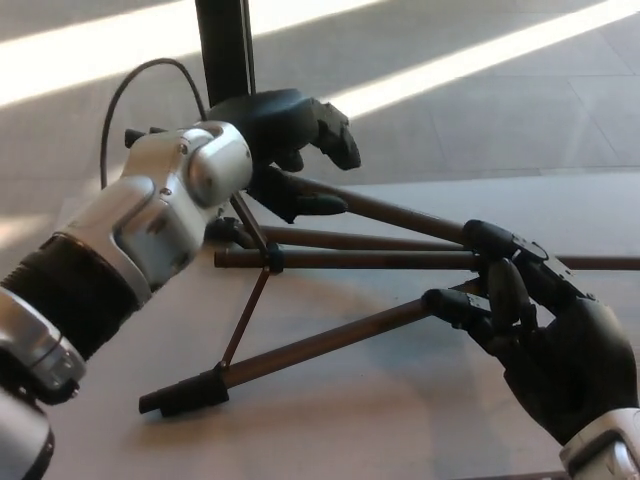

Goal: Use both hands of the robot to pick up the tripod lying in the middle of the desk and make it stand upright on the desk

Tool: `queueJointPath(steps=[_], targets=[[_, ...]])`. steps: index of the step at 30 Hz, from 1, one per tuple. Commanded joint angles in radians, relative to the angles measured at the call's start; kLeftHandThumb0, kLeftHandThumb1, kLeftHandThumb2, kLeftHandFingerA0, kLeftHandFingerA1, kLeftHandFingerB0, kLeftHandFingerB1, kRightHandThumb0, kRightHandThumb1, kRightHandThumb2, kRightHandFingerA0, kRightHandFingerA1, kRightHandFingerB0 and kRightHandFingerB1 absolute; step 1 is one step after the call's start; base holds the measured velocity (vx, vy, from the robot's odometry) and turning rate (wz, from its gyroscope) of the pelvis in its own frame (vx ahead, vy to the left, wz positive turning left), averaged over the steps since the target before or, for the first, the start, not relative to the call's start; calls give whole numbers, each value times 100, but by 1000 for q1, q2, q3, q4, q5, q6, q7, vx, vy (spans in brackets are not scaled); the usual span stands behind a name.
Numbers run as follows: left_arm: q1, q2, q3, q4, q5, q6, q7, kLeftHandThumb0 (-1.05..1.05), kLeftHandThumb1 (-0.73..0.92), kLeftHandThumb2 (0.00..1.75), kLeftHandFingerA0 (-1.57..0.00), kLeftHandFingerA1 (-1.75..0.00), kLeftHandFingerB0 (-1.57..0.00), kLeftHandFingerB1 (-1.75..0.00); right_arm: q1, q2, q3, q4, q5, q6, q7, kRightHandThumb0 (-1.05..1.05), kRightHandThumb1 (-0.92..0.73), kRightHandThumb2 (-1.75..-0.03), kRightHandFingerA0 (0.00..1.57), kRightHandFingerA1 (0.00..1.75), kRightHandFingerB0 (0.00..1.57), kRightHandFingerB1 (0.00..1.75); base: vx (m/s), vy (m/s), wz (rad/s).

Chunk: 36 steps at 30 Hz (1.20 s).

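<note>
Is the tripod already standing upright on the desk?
No, the tripod lies on its side on the desk, its legs spread flat along the surface.

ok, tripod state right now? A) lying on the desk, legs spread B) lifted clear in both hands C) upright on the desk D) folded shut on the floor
A: the tripod lies flat on the desk, legs splayed; the left hand hovers over the upper leg and the right hand is at the head end.

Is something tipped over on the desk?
Yes. The tripod lies on its side on the desk, legs spread, instead of standing. The left hand and right hand are open near it.
</note>
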Motion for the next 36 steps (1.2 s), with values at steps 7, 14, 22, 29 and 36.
queueJointPath(steps=[7,14,22,29,36], targets=[[-131,-3,-355,85,495,-103,-60,-92,65,101,-7,-54,-25,-51,82,12,5,-19,-2,72,-43,-66,-72,-62,65,92,59,57,0,0,0],[-136,7,-479,123,646,-59,33,-93,59,95,-5,-32,-19,-45,93,11,6,-25,0,76,-39,-64,-72,-62,64,93,60,56,0,0,0],[-117,-13,-535,175,736,12,244,-58,76,63,-44,-50,-34,-39,117,0,24,-33,-16,62,-23,-63,-74,-62,62,91,60,55,0,0,0],[-43,-47,-431,200,645,-37,506,-35,56,58,-104,-136,-51,-54,146,-9,42,-39,-37,49,-15,-63,-75,-63,64,92,60,55,0,0,0],[-16,-78,-428,193,648,31,339,-55,62,63,-91,-152,-87,-99,165,3,51,-49,-52,51,-40,-64,-73,-62,67,94,62,57,0,0,0]])
